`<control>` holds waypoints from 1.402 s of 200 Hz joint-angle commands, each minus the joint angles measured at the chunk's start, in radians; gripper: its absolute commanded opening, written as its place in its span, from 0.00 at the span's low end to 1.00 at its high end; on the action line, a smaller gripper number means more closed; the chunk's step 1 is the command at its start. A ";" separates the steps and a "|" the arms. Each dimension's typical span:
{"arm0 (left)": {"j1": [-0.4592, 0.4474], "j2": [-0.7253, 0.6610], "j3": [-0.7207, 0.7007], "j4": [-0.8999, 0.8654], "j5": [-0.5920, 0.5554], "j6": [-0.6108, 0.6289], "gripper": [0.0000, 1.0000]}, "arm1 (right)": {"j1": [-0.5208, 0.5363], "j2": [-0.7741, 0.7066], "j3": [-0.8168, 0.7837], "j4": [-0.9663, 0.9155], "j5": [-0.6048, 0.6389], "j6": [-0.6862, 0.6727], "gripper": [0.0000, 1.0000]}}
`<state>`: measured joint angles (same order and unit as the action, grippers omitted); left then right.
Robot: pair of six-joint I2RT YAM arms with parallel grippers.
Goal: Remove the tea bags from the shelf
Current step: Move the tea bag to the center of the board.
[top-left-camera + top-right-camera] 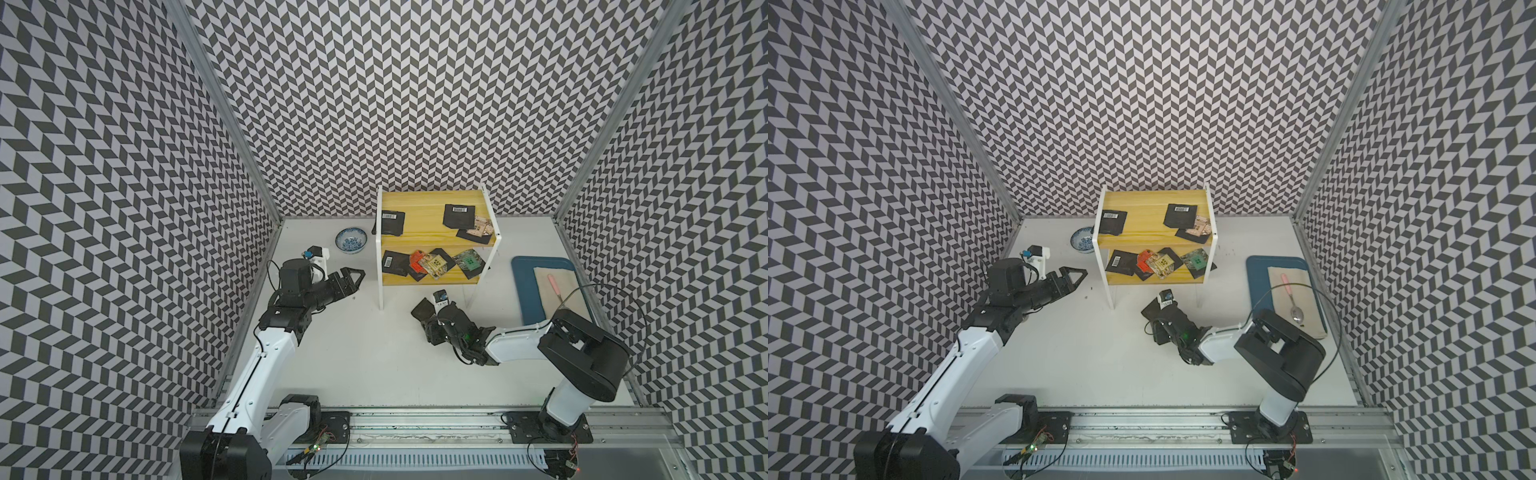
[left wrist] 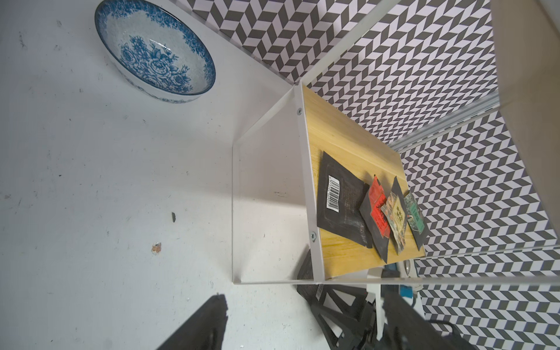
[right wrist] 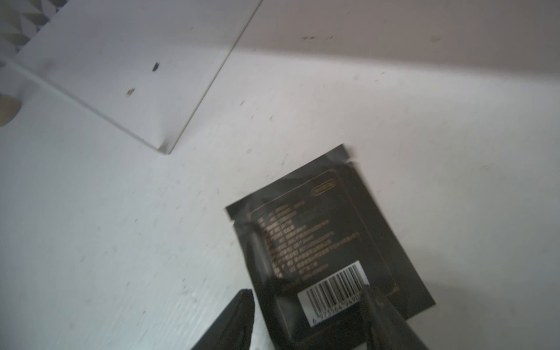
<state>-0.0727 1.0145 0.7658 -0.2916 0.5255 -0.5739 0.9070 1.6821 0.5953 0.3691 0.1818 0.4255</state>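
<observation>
The shelf [image 1: 424, 208] [image 1: 1142, 203] has yellow boards and white side frames and stands at the back middle in both top views. Three tea bags [image 1: 458, 215] lie on its upper board and several more [image 1: 432, 264] [image 2: 342, 200] overlap on the lower board. One black tea bag [image 1: 424, 311] [image 1: 1152, 309] [image 3: 327, 242] lies flat on the table in front of the shelf. My right gripper [image 1: 432, 320] [image 3: 306, 290] hangs over it, jaws apart, one finger over its barcode end. My left gripper [image 1: 357, 280] [image 2: 306, 298] is open and empty, left of the shelf's side frame.
A blue-and-white bowl [image 1: 351, 240] [image 2: 154, 51] sits left of the shelf near the back wall. A dark blue tray [image 1: 521, 282] with a cloth and a pink-handled spoon [image 1: 1291, 299] lies to the right. Patterned walls enclose three sides.
</observation>
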 commanded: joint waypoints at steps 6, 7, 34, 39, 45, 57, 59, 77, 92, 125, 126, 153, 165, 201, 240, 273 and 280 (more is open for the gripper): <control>-0.006 -0.005 -0.012 0.032 -0.008 0.003 0.84 | 0.058 -0.048 -0.035 -0.056 -0.047 -0.014 0.60; -0.005 -0.005 -0.012 0.033 -0.008 0.003 0.84 | 0.060 -0.051 -0.036 -0.057 -0.049 -0.014 0.60; -0.005 -0.007 -0.017 0.035 -0.010 0.003 0.85 | 0.098 -0.085 -0.045 -0.093 -0.074 -0.037 0.60; -0.004 -0.007 -0.021 0.035 -0.011 0.003 0.84 | 0.100 -0.088 -0.045 -0.098 -0.086 -0.041 0.60; -0.005 -0.007 -0.021 0.037 -0.012 0.003 0.85 | 0.104 -0.092 -0.045 -0.102 -0.097 -0.044 0.60; -0.005 -0.004 -0.023 0.038 -0.012 0.002 0.85 | 0.108 -0.096 -0.046 -0.107 -0.114 -0.051 0.60; -0.006 -0.005 -0.024 0.038 -0.012 0.002 0.85 | 0.107 -0.097 -0.046 -0.107 -0.119 -0.053 0.60; -0.004 -0.008 -0.027 0.038 -0.012 0.002 0.84 | 0.111 -0.096 -0.041 -0.116 -0.168 -0.056 0.60; -0.005 -0.010 -0.027 0.039 -0.014 0.002 0.84 | 0.124 -0.102 -0.035 -0.113 -0.224 -0.056 0.60; -0.005 -0.010 -0.028 0.039 -0.018 0.000 0.85 | 0.152 -0.103 -0.025 -0.111 -0.290 -0.063 0.60; -0.005 -0.009 -0.029 0.039 -0.018 0.000 0.84 | 0.152 -0.103 -0.025 -0.111 -0.293 -0.062 0.60; -0.004 -0.010 -0.029 0.036 -0.018 0.004 0.84 | 0.163 -0.122 -0.028 -0.119 -0.321 -0.065 0.60; -0.005 -0.011 -0.029 0.034 -0.018 0.006 0.85 | 0.163 -0.150 -0.024 -0.141 -0.292 -0.066 0.60; -0.006 -0.012 -0.023 0.034 -0.016 0.005 0.84 | 0.162 -0.278 0.037 -0.260 -0.203 -0.084 0.64; -0.005 -0.013 0.014 0.022 -0.015 0.006 0.85 | 0.161 -0.383 0.206 -0.450 -0.133 -0.108 0.71; -0.005 -0.014 0.046 0.012 -0.006 0.009 0.85 | 0.161 -0.410 0.371 -0.588 -0.083 -0.129 0.73; -0.005 -0.014 0.053 0.009 -0.003 0.011 0.85 | 0.161 -0.416 0.402 -0.608 -0.065 -0.133 0.74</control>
<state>-0.0727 1.0138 0.7681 -0.2798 0.5171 -0.5762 1.0641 1.2953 0.9115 -0.1177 0.0437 0.3206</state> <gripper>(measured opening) 0.846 0.733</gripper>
